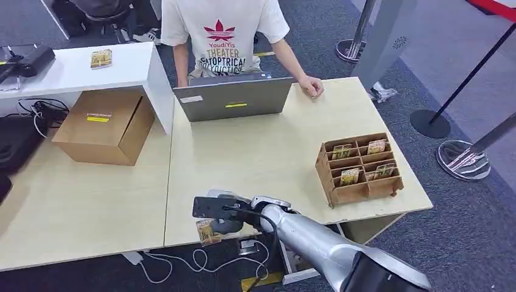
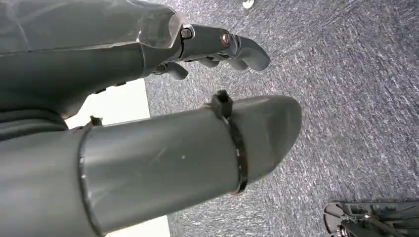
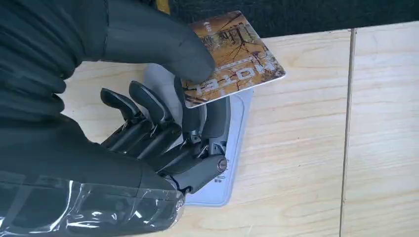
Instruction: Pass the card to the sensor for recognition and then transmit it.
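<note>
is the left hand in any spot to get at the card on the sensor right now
Probably not. The left hand hangs open over carpet, off the table, while the right hand already pinches the card over the grey sensor.

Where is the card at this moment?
The card is pinched in the right hand, just above the grey sensor pad at the near edge of the table, as the right wrist view shows.

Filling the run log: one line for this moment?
right robot hand: pinches card | card: over grey sensor | left robot hand: empty
</note>
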